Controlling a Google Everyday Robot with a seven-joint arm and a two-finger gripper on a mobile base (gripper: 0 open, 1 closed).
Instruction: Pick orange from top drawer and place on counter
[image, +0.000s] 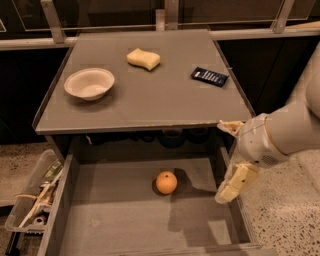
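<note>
The orange (166, 182) lies on the grey floor of the open top drawer (120, 220), a little behind its middle. The counter (150, 100) is the grey tabletop above the drawer. My gripper (223, 161) hangs over the drawer's right wall, to the right of the orange and apart from it. One cream finger (234, 183) points down into the drawer; the other (230, 126) sits by the counter's front right corner. The jaws stand wide apart and hold nothing.
On the counter stand a white bowl (89, 83) at the left, a pale yellow sponge (143, 58) at the back and a dark flat packet (209, 76) at the right. A clear bin of clutter (32, 202) sits left of the drawer. Speckled floor lies at the right.
</note>
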